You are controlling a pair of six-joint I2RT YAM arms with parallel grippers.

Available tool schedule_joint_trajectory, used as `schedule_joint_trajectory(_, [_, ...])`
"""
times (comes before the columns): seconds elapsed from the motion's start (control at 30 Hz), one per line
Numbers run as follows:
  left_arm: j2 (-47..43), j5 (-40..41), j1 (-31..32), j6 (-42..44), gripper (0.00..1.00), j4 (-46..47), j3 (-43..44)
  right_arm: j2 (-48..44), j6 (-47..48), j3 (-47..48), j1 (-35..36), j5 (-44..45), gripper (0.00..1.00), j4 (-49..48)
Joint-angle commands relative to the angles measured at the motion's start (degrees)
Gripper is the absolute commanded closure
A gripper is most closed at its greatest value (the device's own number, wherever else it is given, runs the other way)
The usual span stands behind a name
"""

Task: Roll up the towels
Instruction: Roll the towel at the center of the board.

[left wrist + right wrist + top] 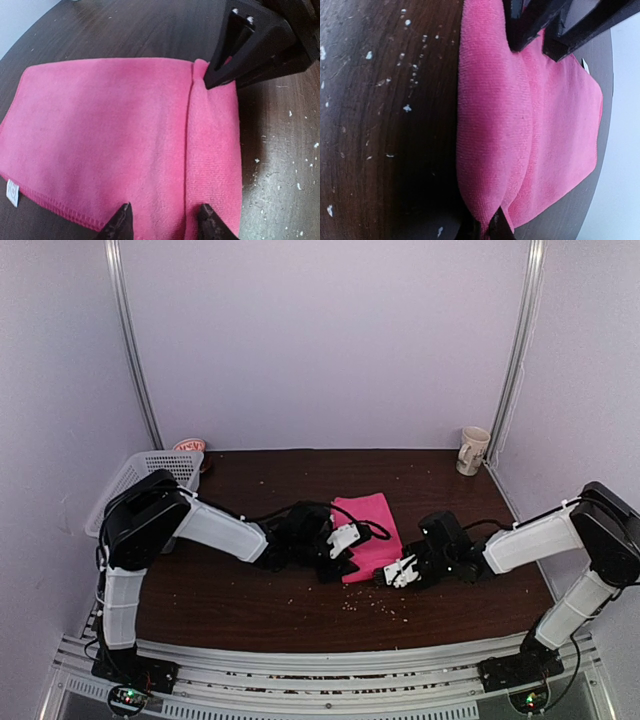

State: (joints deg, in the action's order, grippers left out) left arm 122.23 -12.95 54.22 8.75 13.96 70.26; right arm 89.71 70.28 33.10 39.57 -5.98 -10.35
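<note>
- Pink towel (100, 135) lies flat on the counter (125, 25), one edge folded over, likely the roll's first turn.
- Right tool (490, 225) is clenched on the fold's far end, anchoring it.
- Left tool (162, 222) is released, with its fingers straddling the fold's seam just ahead of it.

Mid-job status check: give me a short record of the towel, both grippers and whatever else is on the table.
towel in work: pink towel, lying flat on the table
roll progress: one narrow strip turned over along its near edge; no full roll yet
left gripper: open, fingertips straddling the fold seam at one end
right gripper: shut on the fold's other end
second towel: not in view
other items: white basket at far left, mug at far right corner
</note>
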Motion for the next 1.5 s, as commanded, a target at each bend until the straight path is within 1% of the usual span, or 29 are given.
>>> schedule_joint_trajectory(0.0, [-4.4,2.0,-0.9,1.4,0.47,-2.4,-4.8,0.2,-3.0,2.8,0.2,-1.6,1.0,7.9])
schedule_joint_trajectory(0.1, [-9.0,3.4,-1.0,4.3,0.28,-0.1,-8.4,-0.1,-4.2,5.8,0.0,-5.8,1.0,13.8])
schedule_joint_trajectory(0.13, [-10.5,3.6,-1.1,5.6,0.23,1.0,-9.9,0.1,-4.8,7.0,-0.1,-7.3,1.0,16.0])
schedule_joint_trajectory(0.2, [-13.5,3.0,-1.1,8.4,0.16,3.3,-12.9,1.0,-6.2,9.7,-0.5,-10.1,1.0,21.3])
schedule_joint_trajectory(0.27, [-15.8,1.9,-1.1,11.3,0.14,5.5,-15.6,2.2,-7.3,12.2,-1.0,-12.4,1.0,25.6])
schedule_joint_trajectory(0.37, [-17.8,0.6,-1.1,15.3,0.14,7.7,-18.6,4.0,-8.6,15.6,-1.7,-15.3,1.0,30.9])
schedule_joint_trajectory(0.6, [-18.2,-2.1,-0.8,21.2,0.16,10.9,-21.7,7.1,-9.9,22.9,-3.8,-20.0,1.0,42.4])
schedule_joint_trajectory(0.73, [-17.4,-0.6,0.7,24.9,0.19,14.0,-22.6,8.7,-11.4,26.1,-5.4,-22.5,1.0,47.9])
schedule_joint_trajectory(0.83, [-15.6,1.3,1.3,26.0,0.21,15.9,-21.8,9.4,-12.0,26.9,-6.1,-23.2,1.0,49.8])
schedule_joint_trajectory(0.93, [-13.7,1.4,2.1,27.0,0.23,16.2,-20.4,10.6,-12.4,28.1,-7.6,-25.0,1.0,51.7])
schedule_joint_trajectory(1.23, [-9.9,2.5,5.4,29.0,0.25,17.7,-18.7,16.4,-13.7,33.6,-11.4,-30.0,1.0,58.0])
schedule_joint_trajectory(1.37, [-9.2,5.9,6.4,28.7,0.25,21.8,-19.1,17.8,-13.1,35.6,-12.3,-31.8,1.0,60.8])
schedule_joint_trajectory(1.47, [-8.1,7.9,6.6,28.8,0.27,23.8,-18.6,18.4,-12.6,36.1,-12.5,-31.7,1.0,61.6])
